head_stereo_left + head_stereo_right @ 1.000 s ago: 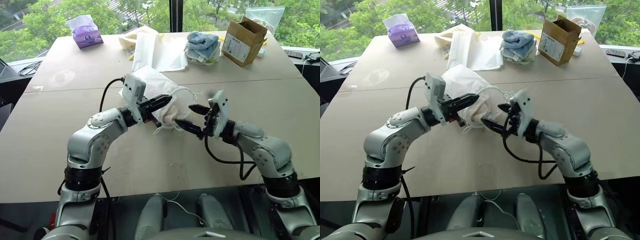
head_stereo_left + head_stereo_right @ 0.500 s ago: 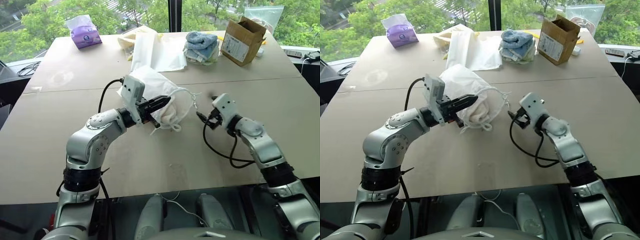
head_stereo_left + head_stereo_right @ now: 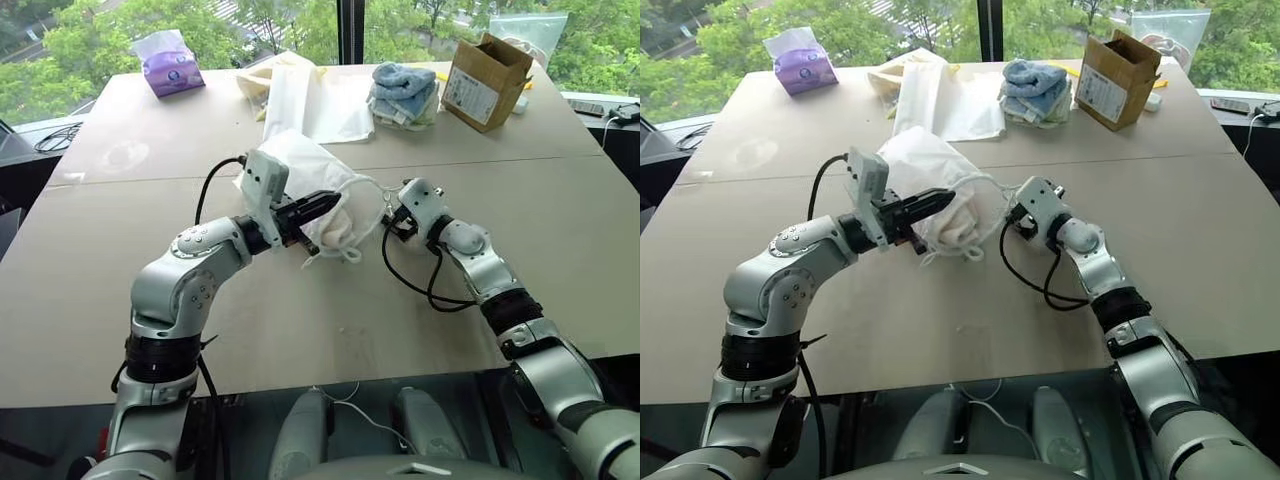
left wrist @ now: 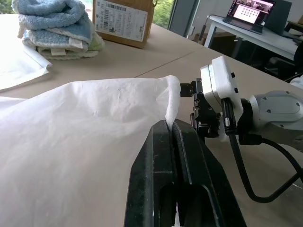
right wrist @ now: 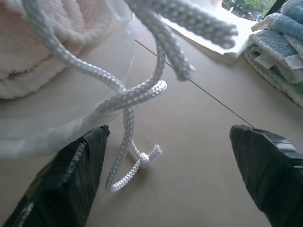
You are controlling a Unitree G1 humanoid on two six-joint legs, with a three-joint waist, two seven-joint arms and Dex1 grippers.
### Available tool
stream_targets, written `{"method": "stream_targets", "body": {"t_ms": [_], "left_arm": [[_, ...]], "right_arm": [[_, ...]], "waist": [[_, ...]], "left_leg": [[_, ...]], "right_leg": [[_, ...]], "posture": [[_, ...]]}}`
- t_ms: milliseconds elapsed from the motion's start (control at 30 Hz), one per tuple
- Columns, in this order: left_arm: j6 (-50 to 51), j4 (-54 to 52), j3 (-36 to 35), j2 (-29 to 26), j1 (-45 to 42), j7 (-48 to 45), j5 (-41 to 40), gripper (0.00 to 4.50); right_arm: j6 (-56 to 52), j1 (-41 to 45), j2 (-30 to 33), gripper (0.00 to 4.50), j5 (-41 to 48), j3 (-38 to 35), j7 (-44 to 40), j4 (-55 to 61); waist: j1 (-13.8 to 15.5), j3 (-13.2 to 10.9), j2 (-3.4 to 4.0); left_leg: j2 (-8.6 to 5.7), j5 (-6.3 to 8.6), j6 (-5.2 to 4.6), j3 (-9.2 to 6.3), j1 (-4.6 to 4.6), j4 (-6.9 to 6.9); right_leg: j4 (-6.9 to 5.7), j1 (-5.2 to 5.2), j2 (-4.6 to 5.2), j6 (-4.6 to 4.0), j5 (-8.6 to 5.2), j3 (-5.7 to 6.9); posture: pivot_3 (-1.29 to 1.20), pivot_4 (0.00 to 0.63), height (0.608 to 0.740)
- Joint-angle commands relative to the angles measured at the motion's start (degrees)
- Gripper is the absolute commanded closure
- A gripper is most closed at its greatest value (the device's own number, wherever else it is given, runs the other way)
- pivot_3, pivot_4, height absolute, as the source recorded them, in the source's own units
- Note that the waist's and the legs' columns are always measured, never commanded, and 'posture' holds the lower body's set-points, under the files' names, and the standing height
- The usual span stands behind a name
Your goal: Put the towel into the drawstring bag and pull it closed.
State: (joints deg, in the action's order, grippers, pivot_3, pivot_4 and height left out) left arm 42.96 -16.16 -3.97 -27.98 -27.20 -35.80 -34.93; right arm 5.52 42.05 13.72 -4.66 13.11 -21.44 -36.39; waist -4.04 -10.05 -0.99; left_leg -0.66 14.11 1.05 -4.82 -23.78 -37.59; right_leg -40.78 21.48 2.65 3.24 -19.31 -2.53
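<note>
At frame centre on the surface [image 3: 300, 330], the left pincer [image 3: 322, 203] is clenched on the bag [image 3: 310, 170] rim, steadying it with the towel [image 5: 28, 47] inside, while the right pincer [image 5: 175, 161] stands released astride the cord [image 5: 130, 137], evidently to grip the other side of the bag's mouth.

No readable text anywhere; the cardboard box [image 4: 124, 21] carries a white barcode label, its print too small to read.

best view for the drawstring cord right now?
Right wrist view: the cord hangs knotted between the open right gripper. The eye views show it as a thin loop at the bag mouth; the left wrist view shows just bag fabric.
</note>
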Motion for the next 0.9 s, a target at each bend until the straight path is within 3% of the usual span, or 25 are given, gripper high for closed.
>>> {"method": "stream_targets", "body": {"t_ms": [33,233,467,600,733,900], "left_arm": [[-1.19,-0.94,-1.21,-0.87,-0.91,-0.16,0.14,4.50],[-1.47,-0.96,-1.38,-1.09,-0.88,-0.07,0.16,4.50],[-0.23,1.63,-4.52,-0.33,-8.40,1.27,-2.84,4.50],[6.56,4.33,-10.22,0.84,-17.90,1.45,-14.09,4.50],[13.71,14.53,-18.40,3.14,-27.77,8.56,-25.69,4.50],[14.81,22.45,-12.55,0.90,-28.30,8.32,-18.59,4.50]], "right_arm": [[3.15,1.38,-0.04,1.69,-0.85,-1.68,1.55,-1.13],[2.63,-1.03,0.56,4.43,0.13,-4.15,1.60,3.12],[-6.89,-2.48,2.21,4.43,3.75,-10.15,2.20,19.57],[-12.53,0.21,3.59,4.43,5.21,-13.76,3.40,27.37],[-17.26,5.01,4.04,4.43,8.15,-18.04,5.49,32.73],[-22.15,8.76,5.05,4.43,11.64,-22.07,6.94,36.72]], "waist": [[0.02,0.00,0.00],[0.03,0.00,0.00],[0.13,0.00,0.00],[0.15,0.00,0.00],[-0.03,-0.01,0.01],[-0.11,0.01,0.02]], "left_leg": [[0.00,0.00,0.00,0.00,0.00,0.00],[0.00,0.00,0.00,-0.01,-0.01,0.00],[0.00,0.00,0.00,-0.01,-0.03,-0.03],[-0.01,0.00,0.00,-0.04,-0.08,-0.05],[-0.02,0.00,0.00,-0.06,-0.09,-0.09],[-0.03,0.00,0.00,-0.06,-0.02,-0.04]], "right_leg": [[0.00,0.00,0.00,0.00,0.00,0.00],[0.00,0.00,0.01,0.00,0.00,0.00],[-0.02,0.01,0.00,0.00,0.00,0.00],[-0.02,0.01,0.01,0.00,0.00,0.05],[-0.03,0.02,0.02,0.00,0.00,0.07],[-0.04,0.01,0.01,0.00,0.00,0.07]], "posture": [[0.00,0.150,0.740],[0.00,0.150,0.740],[0.00,0.150,0.740],[0.00,0.150,0.740],[0.00,0.150,0.740],[0.00,0.150,0.740]]}}
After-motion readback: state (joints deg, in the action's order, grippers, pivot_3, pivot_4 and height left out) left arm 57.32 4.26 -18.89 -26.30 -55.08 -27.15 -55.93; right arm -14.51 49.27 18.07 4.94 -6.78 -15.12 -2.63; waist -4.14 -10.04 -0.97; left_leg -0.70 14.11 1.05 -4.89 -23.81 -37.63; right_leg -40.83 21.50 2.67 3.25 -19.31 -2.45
